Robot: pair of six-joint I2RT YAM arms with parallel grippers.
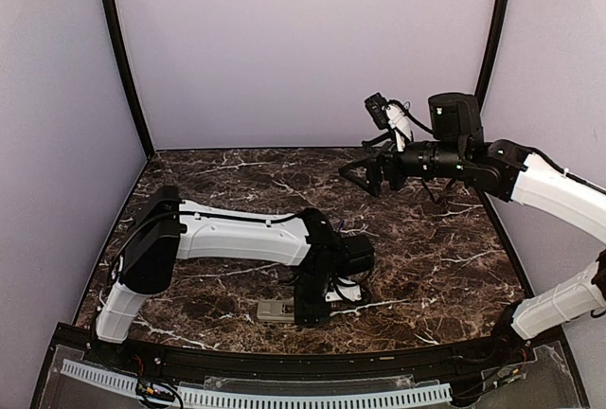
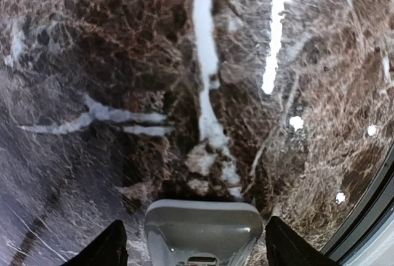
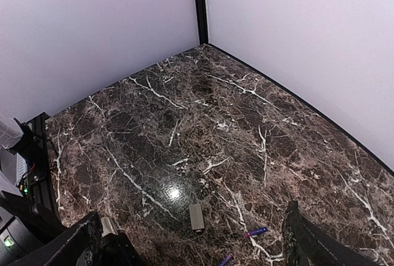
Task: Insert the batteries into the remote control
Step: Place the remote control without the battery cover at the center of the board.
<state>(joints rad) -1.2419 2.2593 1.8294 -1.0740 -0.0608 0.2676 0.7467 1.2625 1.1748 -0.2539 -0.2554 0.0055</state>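
Note:
The remote control lies near the table's front edge, grey-beige back up. My left gripper is lowered over it. In the left wrist view the remote's end sits between the open left gripper's fingers, with a small gap on each side. My right gripper is raised high at the back right, open and empty. In the right wrist view it looks down on two blue-purple batteries lying on the marble. The batteries lie apart from each other.
A small flat grey cover piece lies on the marble table close to the batteries. Purple walls enclose the table on three sides. A black rail runs along the front edge.

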